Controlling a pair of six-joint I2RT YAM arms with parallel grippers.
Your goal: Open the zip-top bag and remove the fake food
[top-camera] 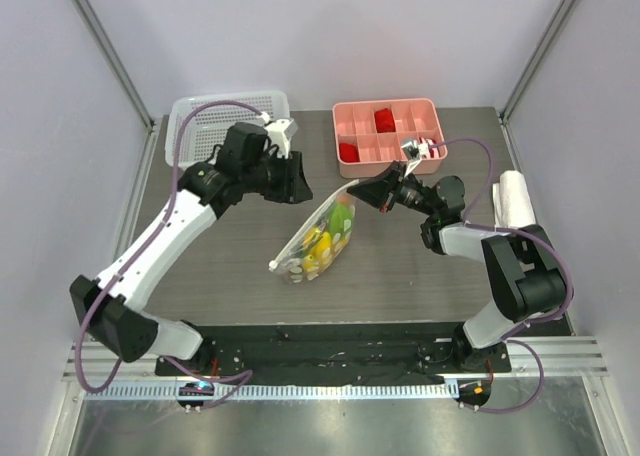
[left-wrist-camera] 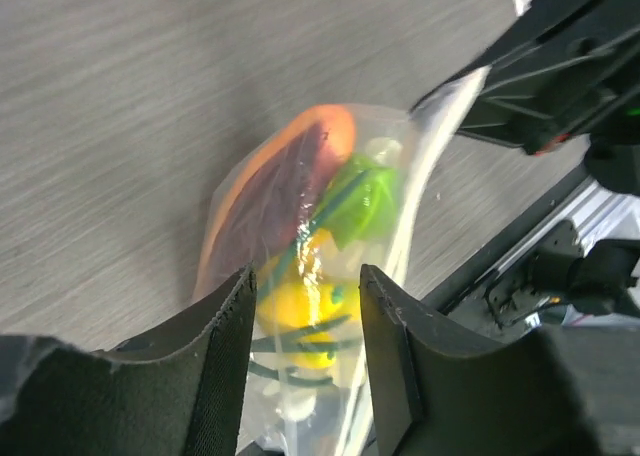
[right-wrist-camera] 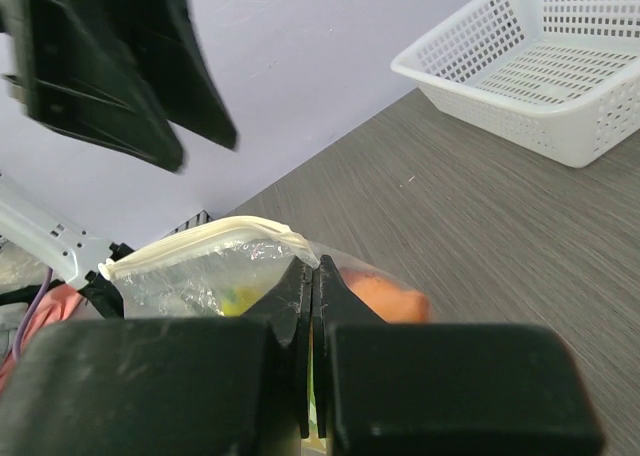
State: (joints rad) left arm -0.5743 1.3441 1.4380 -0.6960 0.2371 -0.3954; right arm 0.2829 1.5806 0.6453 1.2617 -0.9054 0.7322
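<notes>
The zip-top bag [top-camera: 318,238] hangs tilted, its lower end on the table. My right gripper [top-camera: 354,190] is shut on its upper corner beside the white zip strip [right-wrist-camera: 200,238]; the pinch shows in the right wrist view [right-wrist-camera: 312,268]. Inside the bag are the orange-and-maroon sausage piece [left-wrist-camera: 270,191], a green piece [left-wrist-camera: 365,191] and yellow bananas [left-wrist-camera: 295,306]. My left gripper [top-camera: 303,182] is open and empty, just left of the bag's top. In the left wrist view its jaws [left-wrist-camera: 305,306] stand apart with the bag [left-wrist-camera: 300,216] seen between them.
A pink divided tray [top-camera: 390,160] with red blocks stands at the back, behind my right gripper. A white perforated basket [top-camera: 215,126] sits at the back left and shows in the right wrist view [right-wrist-camera: 540,76]. A white roll [top-camera: 513,201] lies at the right edge.
</notes>
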